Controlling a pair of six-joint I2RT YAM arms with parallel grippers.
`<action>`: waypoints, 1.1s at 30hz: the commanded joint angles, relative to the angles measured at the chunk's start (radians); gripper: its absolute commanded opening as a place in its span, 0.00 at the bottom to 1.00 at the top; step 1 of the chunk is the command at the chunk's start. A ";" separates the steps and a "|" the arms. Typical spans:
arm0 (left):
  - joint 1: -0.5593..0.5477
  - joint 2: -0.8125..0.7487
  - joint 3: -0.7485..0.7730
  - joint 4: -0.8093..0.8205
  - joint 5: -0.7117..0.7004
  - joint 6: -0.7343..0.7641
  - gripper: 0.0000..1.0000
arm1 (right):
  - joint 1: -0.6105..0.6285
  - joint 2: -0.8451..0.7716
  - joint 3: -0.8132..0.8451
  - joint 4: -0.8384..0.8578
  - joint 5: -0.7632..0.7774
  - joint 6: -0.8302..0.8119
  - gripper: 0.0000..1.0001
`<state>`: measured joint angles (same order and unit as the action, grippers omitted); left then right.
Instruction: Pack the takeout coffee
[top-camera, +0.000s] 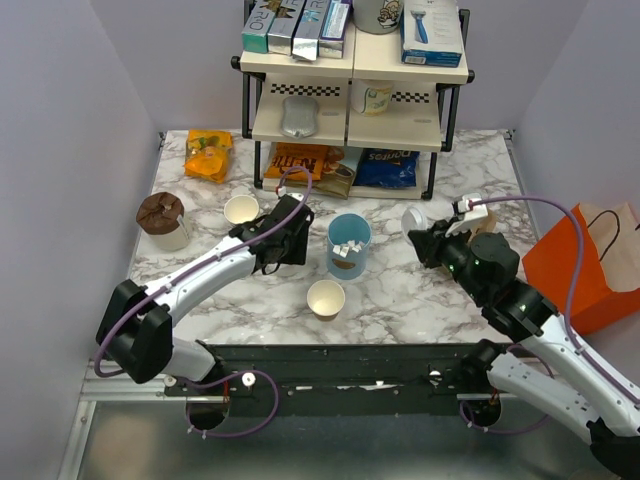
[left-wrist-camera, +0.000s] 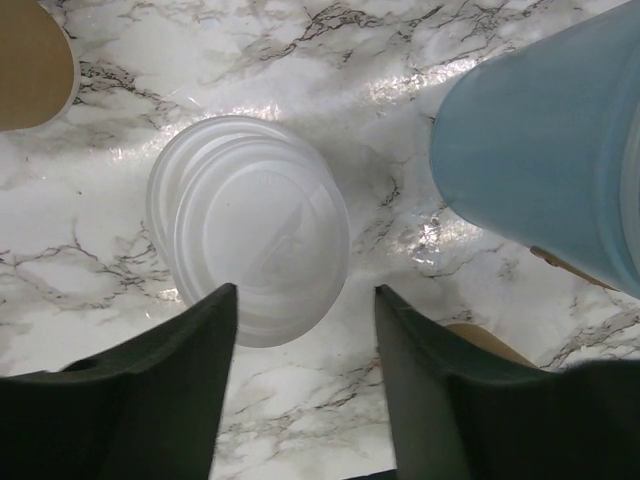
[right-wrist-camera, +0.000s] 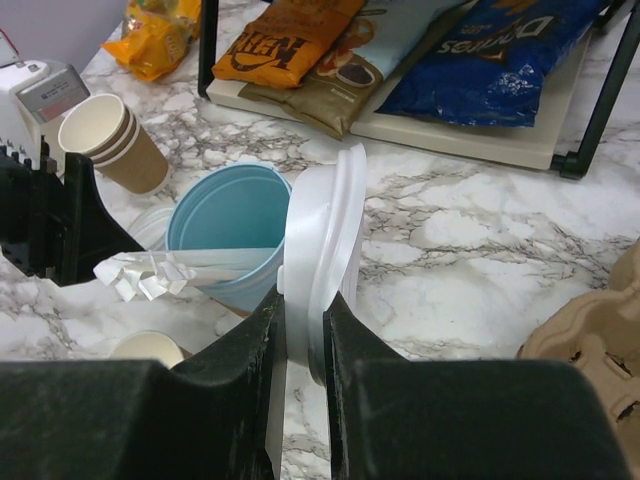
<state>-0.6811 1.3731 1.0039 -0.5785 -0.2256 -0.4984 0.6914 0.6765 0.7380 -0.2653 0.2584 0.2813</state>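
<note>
Lower rim hidden, a white lid (right-wrist-camera: 320, 220) stood on edge, clamped in the right gripper (right-wrist-camera: 303, 305); left gripper (left-wrist-camera: 305, 300), jaws wide apart, hovered over stacked lids (left-wrist-camera: 250, 225). Lidless kraft cup (top-camera: 326, 298) sat on desk (top-camera: 420, 300) nr blue cup (top-camera: 349, 245).

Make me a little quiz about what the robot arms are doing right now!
1. True or false: the right gripper pinches a white lid.
2. What lies under the left gripper? A) a stack of white lids B) a spoon C) a banana
3. Fill in: the white packets sit in the tall cup, whose colour is light ___.
Key: 1 true; 2 A; 3 blue.
</note>
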 joint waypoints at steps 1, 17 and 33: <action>0.000 0.030 0.041 -0.026 -0.047 0.020 0.58 | -0.009 -0.025 -0.012 -0.021 0.056 -0.030 0.22; 0.000 0.093 0.065 -0.035 -0.041 0.031 0.32 | -0.023 -0.035 -0.019 -0.049 0.102 -0.042 0.20; -0.001 0.025 0.091 -0.023 -0.005 -0.017 0.58 | -0.023 -0.129 -0.017 -0.011 -0.103 -0.073 0.20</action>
<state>-0.6807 1.4815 1.0752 -0.6079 -0.2546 -0.4816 0.6735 0.6174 0.7296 -0.2924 0.2897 0.2344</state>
